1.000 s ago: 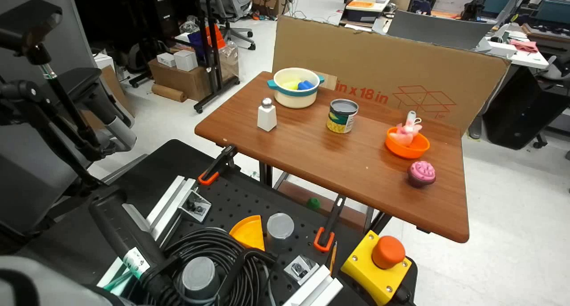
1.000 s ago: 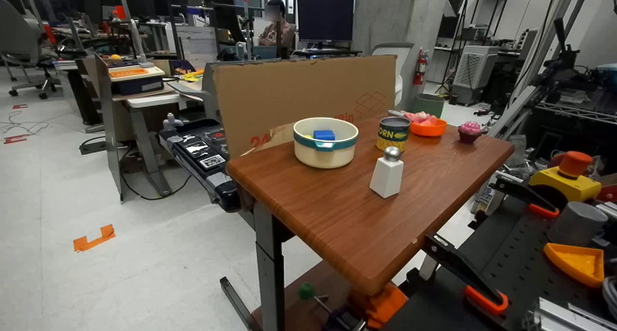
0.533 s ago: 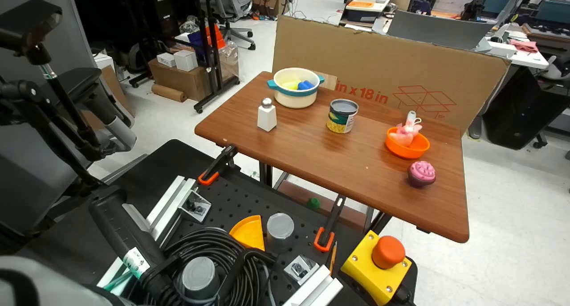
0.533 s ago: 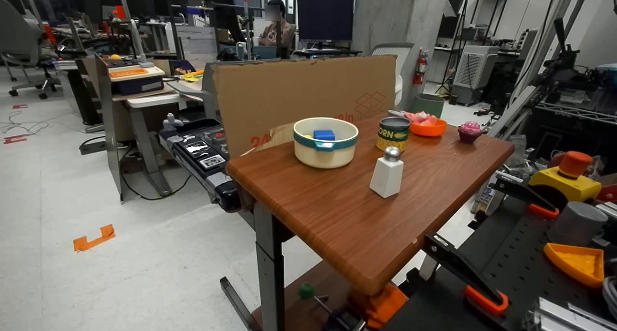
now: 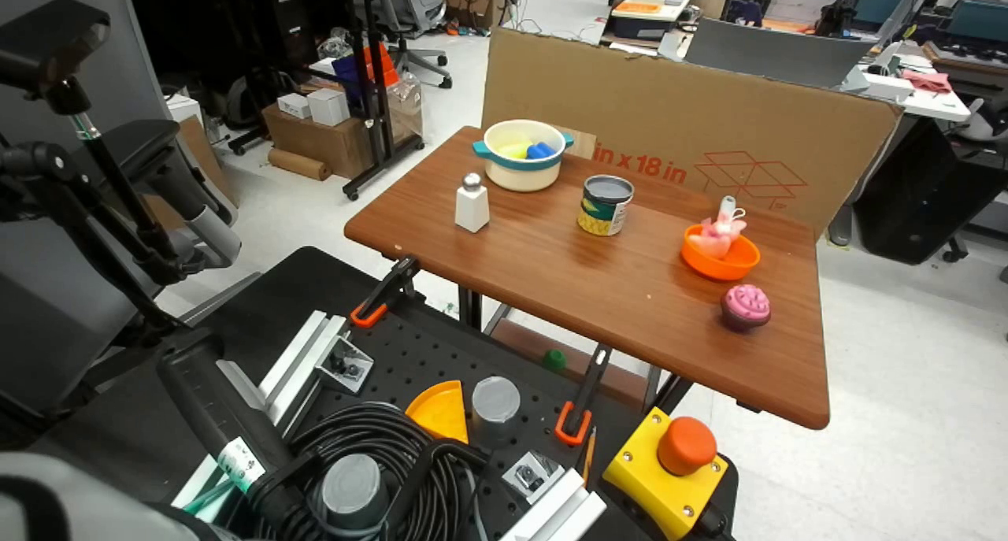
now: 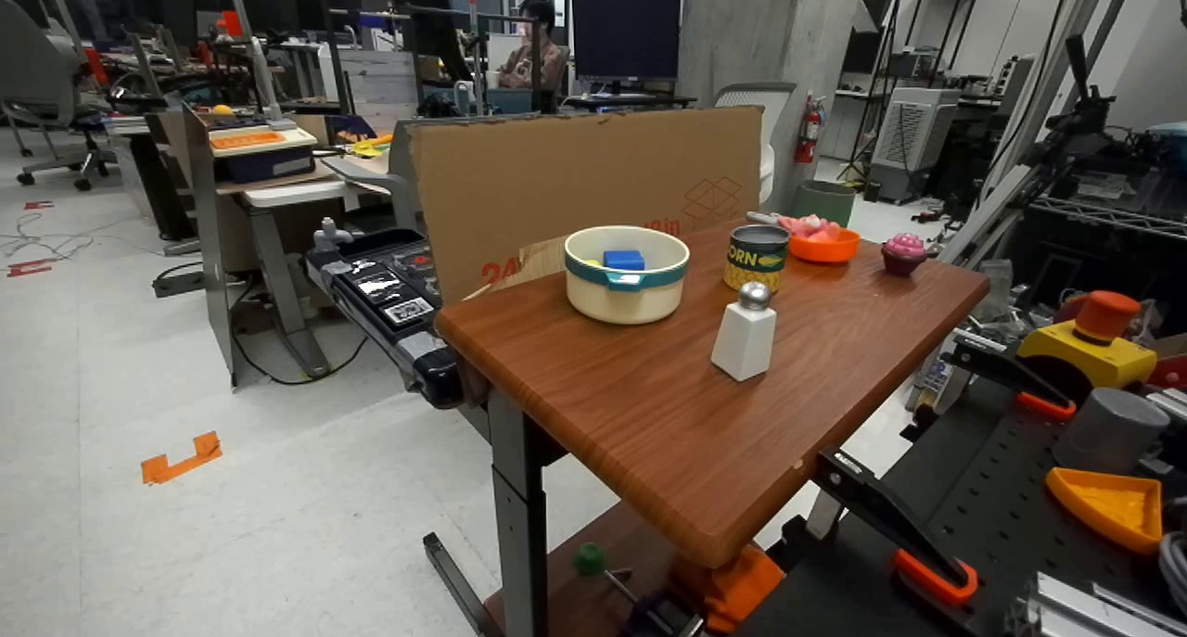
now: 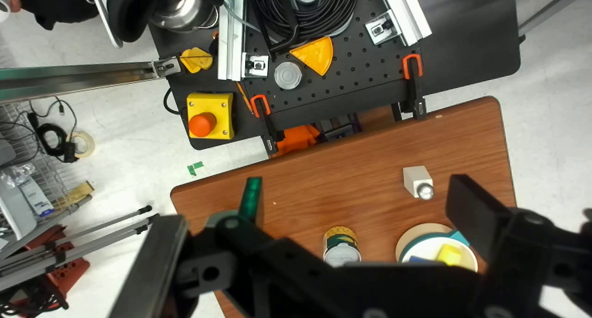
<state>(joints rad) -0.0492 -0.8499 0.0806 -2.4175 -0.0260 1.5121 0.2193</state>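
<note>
In the wrist view, beyond the wide-spread, empty pincer [image 7: 314,200], stands a grey-topped can [image 7: 342,245], dark green above yellow.

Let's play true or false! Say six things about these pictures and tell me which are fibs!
1. The corn can and white shaker both stand upright. True.
2. A blue thing is inside the cream pot. True.
3. The cream pot is tipped over. False: it stands upright on the brown table.
4. The white shaker is being squeezed. False: the pincer is open, not touching it.
5. A pink thing is in the orange bowl. True.
6. Everything pink is in that bowl. False: the pink-topped cupcake sits outside it.
</note>
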